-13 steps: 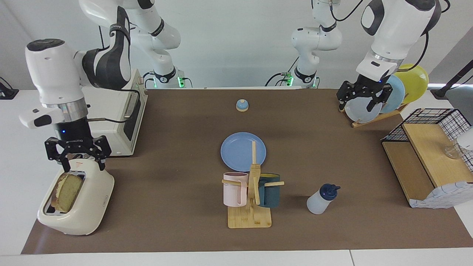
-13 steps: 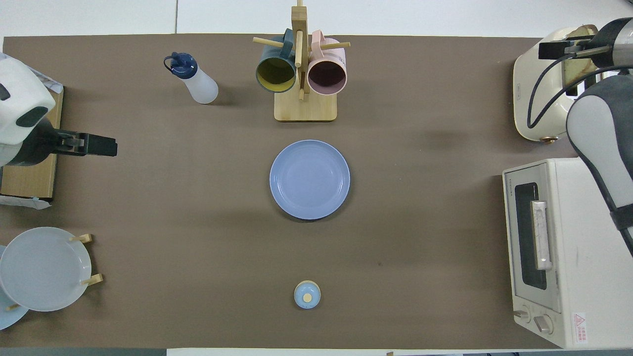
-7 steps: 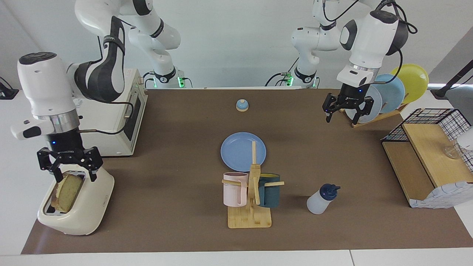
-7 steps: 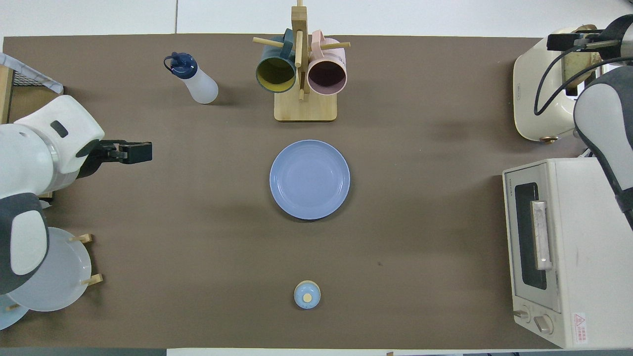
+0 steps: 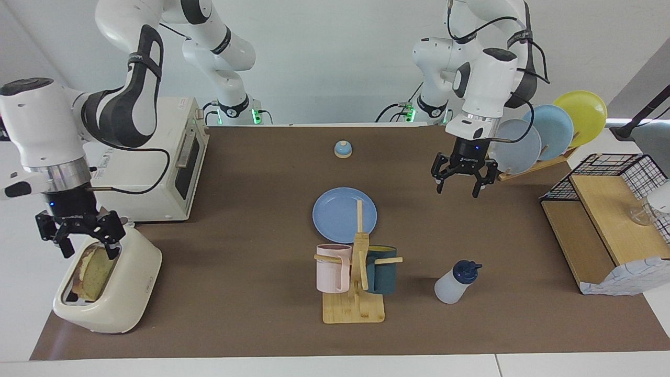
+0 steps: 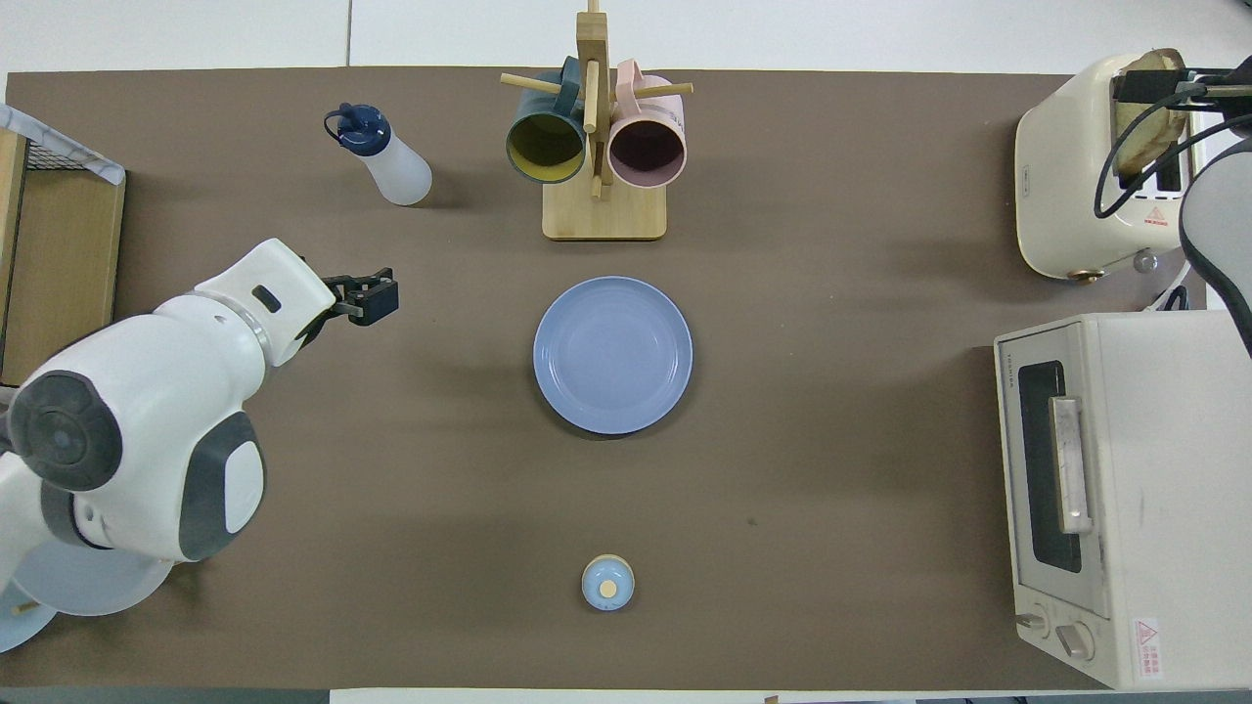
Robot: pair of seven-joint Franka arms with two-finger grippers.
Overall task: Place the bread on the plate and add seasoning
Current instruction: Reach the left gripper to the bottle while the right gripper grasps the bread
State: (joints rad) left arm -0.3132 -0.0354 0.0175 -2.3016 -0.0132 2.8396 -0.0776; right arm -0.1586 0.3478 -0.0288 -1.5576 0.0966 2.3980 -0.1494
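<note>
The squarish slice of toast, yellow-green crumb w/ brown crust (image 5: 90, 272), stands upright in a slot of the cream pop-up toaster (image 5: 128, 285) at the right arm's end of the counter (image 5: 251, 220). The right pincer (image 5: 86, 250) hangs just over the slice's top edge, fingers apart and straddling it; whether a fingertip touches the crust can't be told from the facing view. In the overhead view only part of that pincer shows at the frame's edge above the toaster.

The round flat periwinkle-blue plate (image 6: 612, 354) lies bare mid-counter, well apart from the toaster. The wooden mug tree (image 6: 597, 147) stands just beside it, farther from the robots, w/ a pink mug (image 6: 647, 147) and a teal mug (image 6: 544, 145) hung on its pegs.

The translucent white squeeze bottle w/ navy flip cap (image 6: 380, 156) stands upright beside the mug tree, toward the left arm's end. The left pincer (image 5: 460, 184) is up in the air, fingers apart and empty, over bare brown mat between the plate and the wooden rack of upright plates (image 5: 544, 136).

Nearer to the robots than the plate sits a small blue-domed bell (image 6: 607, 583). A white toaster oven (image 6: 1105, 489) stands beside the toaster, nearer to the robots.
</note>
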